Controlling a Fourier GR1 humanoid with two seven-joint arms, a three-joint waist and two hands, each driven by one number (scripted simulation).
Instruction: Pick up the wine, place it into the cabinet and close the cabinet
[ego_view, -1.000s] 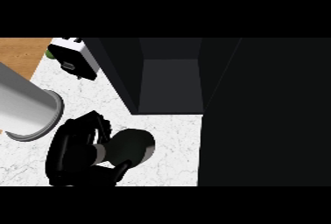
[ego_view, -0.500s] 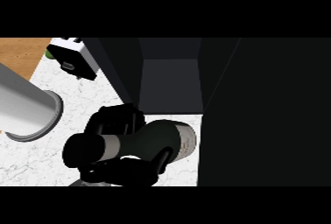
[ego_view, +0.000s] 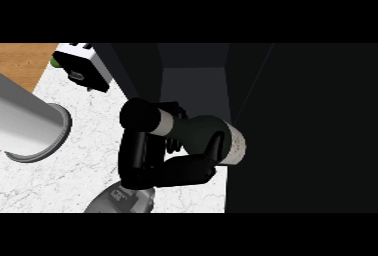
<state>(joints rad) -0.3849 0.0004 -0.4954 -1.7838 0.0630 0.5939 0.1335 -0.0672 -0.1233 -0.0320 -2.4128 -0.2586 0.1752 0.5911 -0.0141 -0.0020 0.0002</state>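
Your left hand (ego_view: 159, 167) is curled round the wine (ego_view: 199, 135) at centre frame, before the open cabinet (ego_view: 193, 80); placing and closing remain.

You see a glossy black hand (ego_view: 159, 165) with thick, rounded, segmented fingers, joined near the lower edge to a grey wrist; at far left, a big pale grey cylindrical object (ego_view: 26, 125) with a flat rimmed end

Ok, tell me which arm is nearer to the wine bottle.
Left. The left hand is curled round the wine bottle; a grey cylinder stands apart from it at the view's left edge.
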